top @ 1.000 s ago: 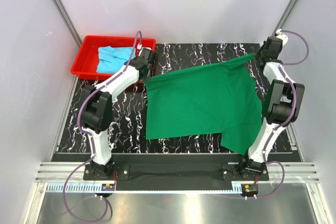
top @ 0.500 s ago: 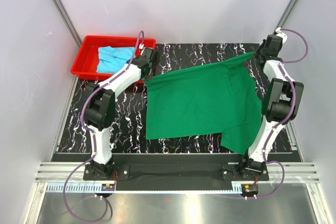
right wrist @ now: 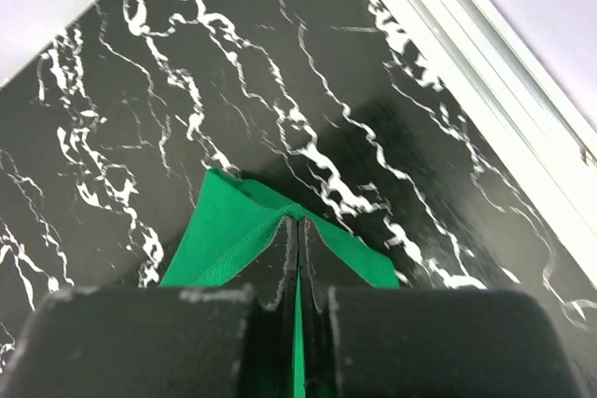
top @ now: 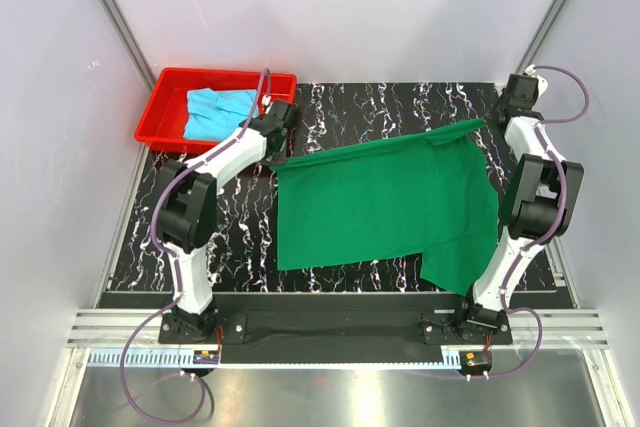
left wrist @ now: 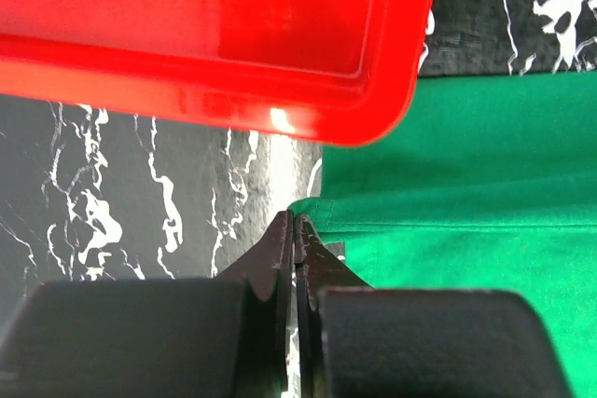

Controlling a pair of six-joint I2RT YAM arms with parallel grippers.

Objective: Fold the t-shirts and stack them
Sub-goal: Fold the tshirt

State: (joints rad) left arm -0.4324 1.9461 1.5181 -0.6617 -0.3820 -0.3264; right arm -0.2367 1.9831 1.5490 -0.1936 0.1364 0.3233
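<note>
Black marble-look table (top: 390, 97), white walls round it. Dark green t-shirt (top: 385, 202) is spread mid-right, far edge pulled taut btw both arms. Left gripper (left wrist: 294, 227) is pinched tight on the far-left corner, just beside the red tray (top: 160, 122). Right gripper (right wrist: 298, 230) is clamped on the far-right corner. Light blue t-shirt (top: 215, 109) sits crumpled in the tray.

No readable text, label or number shows anywhere.
</note>
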